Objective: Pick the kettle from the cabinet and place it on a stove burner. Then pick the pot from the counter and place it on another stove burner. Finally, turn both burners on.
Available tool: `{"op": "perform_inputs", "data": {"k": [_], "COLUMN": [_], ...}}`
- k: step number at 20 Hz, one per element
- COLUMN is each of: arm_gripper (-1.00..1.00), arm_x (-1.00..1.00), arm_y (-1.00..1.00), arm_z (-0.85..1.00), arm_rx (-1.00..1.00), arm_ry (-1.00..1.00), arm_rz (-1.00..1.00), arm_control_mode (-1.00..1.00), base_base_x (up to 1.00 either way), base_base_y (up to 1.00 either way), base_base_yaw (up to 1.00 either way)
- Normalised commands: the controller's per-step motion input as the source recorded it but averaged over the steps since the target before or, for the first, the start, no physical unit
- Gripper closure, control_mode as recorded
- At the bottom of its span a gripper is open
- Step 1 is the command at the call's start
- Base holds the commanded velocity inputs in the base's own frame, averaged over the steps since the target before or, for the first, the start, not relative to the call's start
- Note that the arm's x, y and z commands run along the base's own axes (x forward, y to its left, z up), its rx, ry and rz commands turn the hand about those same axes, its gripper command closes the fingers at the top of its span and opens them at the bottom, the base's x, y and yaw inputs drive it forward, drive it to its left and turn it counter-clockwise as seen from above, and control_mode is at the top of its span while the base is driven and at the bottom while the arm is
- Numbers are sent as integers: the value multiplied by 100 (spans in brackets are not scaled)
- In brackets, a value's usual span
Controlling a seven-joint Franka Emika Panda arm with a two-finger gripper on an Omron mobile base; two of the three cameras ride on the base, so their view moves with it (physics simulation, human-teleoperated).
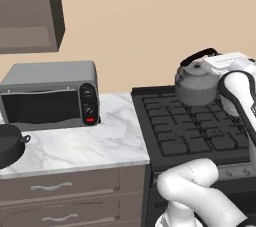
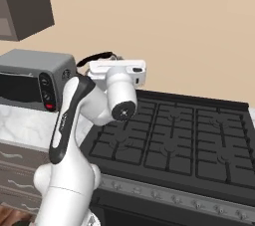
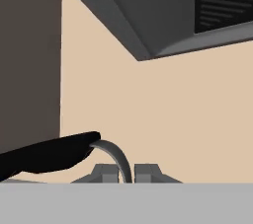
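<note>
The small grey kettle [image 1: 194,85] with its arched black handle [image 2: 94,58] is low over the back left burner [image 1: 161,105] of the black stove [image 2: 174,135]. I cannot tell if its base touches the grate. My gripper [image 1: 206,64] is shut on the kettle's handle from the right. In the hand view the black handle's grey strut runs between my fingertips [image 3: 104,172]. The arm hides the kettle's body in the right base view. The dark pot [image 1: 7,147] sits on the white marble counter [image 1: 90,143] at the far left. The brown cabinet [image 1: 30,11] hangs at the upper left.
A grey toaster oven [image 1: 50,96] stands at the back of the counter, left of the stove. Brown drawers [image 1: 60,188] lie below the counter. A grey range hood [image 3: 173,11] hangs above the stove. The other burners [image 2: 199,140] are bare.
</note>
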Motion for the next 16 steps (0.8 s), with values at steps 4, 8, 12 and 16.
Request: {"op": "perform_inputs", "data": {"k": [4,8,12,16], "arm_gripper": [100,100,100,100], "arm_x": [7,25,37,42], "arm_y": [0,0,0,0], "arm_z": [-13,-7,-5,-3], "arm_rx": [0,0,0,0], "arm_ry": [0,0,0,0], "arm_rz": [6,2,1,0], "arm_control_mode": [-100,-100,-100,-100], "base_base_x": [0,0,0,0], "base_base_y": [0,0,0,0], "base_base_yaw": [0,0,0,0]}}
